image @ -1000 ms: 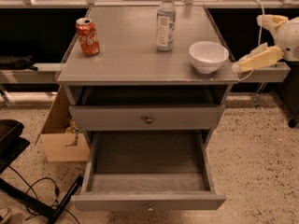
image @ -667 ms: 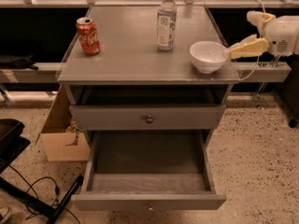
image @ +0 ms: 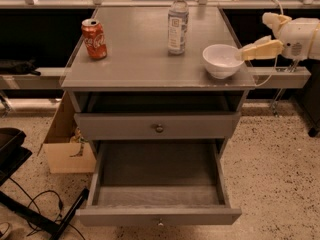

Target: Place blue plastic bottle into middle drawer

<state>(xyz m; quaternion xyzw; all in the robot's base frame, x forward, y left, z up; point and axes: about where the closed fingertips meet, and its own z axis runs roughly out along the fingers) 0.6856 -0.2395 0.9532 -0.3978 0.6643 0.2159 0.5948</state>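
The blue plastic bottle (image: 177,26) stands upright at the back middle of the grey cabinet top, white cap up. The middle drawer (image: 159,181) is pulled out below, and its grey wood-grain interior is bare. My gripper (image: 252,36) comes in from the right above table-top height, its cream fingers pointing left and spread apart. The lower fingertip (image: 245,54) is at the right rim of a white bowl. The gripper holds nothing and is well to the right of the bottle.
A red cola can (image: 94,39) stands at the top's left. The white bowl (image: 222,60) sits at the front right. The knobbed upper drawer front (image: 159,126) is shut. A cardboard box (image: 65,149) and black cables (image: 35,204) lie on the floor to the left.
My gripper has moved left, from beside the table's right edge to the bowl's right rim. The bottle, can, bowl and drawer have not moved.
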